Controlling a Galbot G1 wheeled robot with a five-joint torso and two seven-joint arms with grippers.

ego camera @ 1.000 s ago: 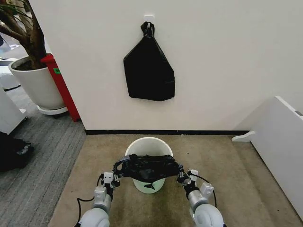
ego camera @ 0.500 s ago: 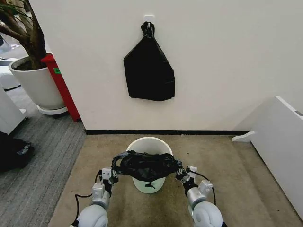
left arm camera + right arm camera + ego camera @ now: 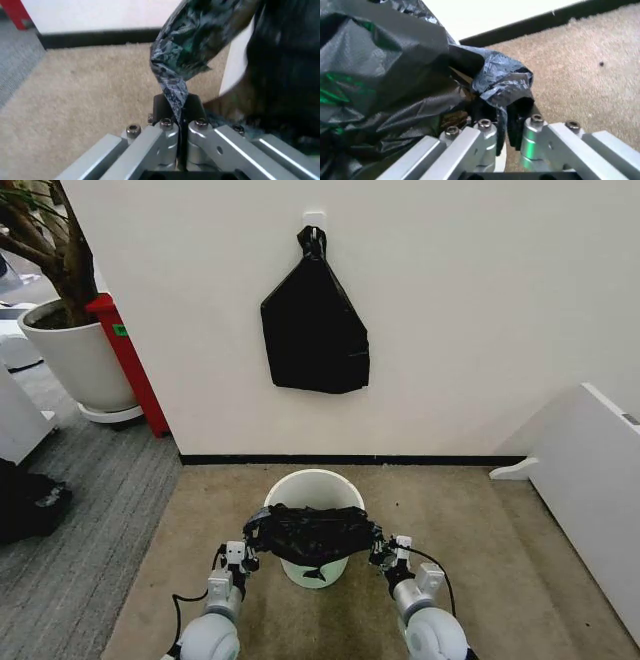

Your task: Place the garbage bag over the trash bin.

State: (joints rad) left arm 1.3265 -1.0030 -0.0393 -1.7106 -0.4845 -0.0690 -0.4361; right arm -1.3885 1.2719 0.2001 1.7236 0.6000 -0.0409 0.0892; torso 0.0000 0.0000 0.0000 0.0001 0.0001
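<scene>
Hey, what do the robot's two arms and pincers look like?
Both arms are rounded, glossy silver-grey. The left pincer and right pincer are pale metal blocks with hex-head screws and black fingers. A thin black cable loops off each wrist.

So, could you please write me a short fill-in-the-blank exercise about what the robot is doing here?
1. Both grippers, left and right, are shut on the black ____.
2. The bag is stretched over the near side of the white ____.
3. A knotted bundle hangs on the ____ behind the bin.
4. The bin stands on ____ carpet.

Missing words: bag; bin; wall; beige
</scene>
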